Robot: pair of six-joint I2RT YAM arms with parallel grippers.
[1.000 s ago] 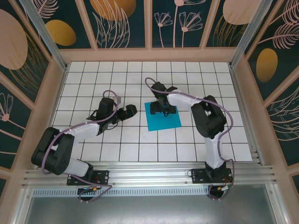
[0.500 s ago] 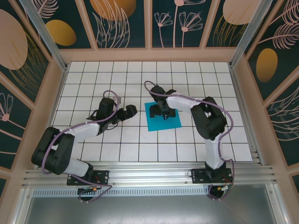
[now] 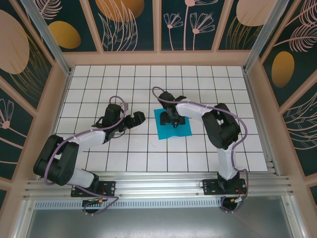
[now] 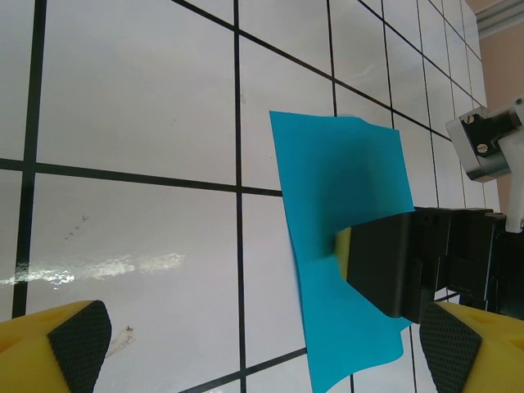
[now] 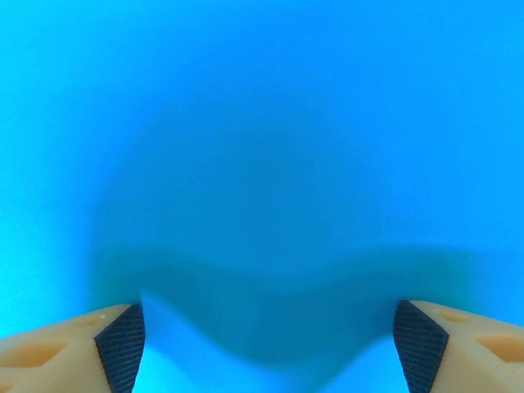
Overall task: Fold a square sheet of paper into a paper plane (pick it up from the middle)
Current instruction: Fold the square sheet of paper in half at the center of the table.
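One thin teal paper square [image 3: 180, 130], humped between knurled black pads [image 5: 121, 344]

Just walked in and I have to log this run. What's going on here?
The right gripper is down on the middle of the square sheet of paper, fingers apart, and the paper humps up between them. The left gripper hangs open just left of the sheet, holding nothing. No fold shows yet.
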